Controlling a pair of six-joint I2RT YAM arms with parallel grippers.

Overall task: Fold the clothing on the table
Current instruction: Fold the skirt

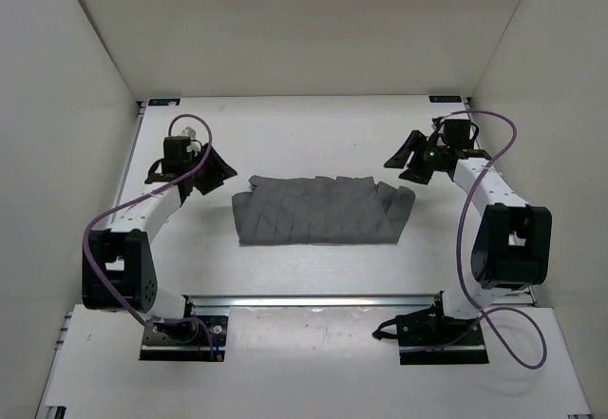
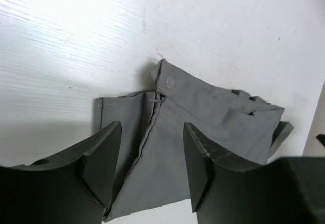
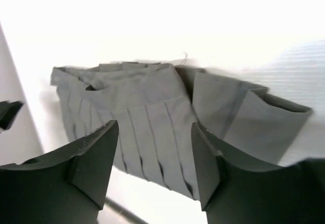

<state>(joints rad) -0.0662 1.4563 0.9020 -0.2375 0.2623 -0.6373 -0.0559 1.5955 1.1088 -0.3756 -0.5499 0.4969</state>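
The clothing (image 1: 318, 212) lies in the middle of the surface (image 1: 313, 134) as a flattened band, its long axis running left to right. The left gripper (image 1: 211, 174) hangs just off its left end and the right gripper (image 1: 410, 161) just off its right end. Both are about equally near, with jaws parted and holding nothing.

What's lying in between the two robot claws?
The grey pleated skirt lies on the white table, between the left gripper and the right gripper. The top view shows it best.
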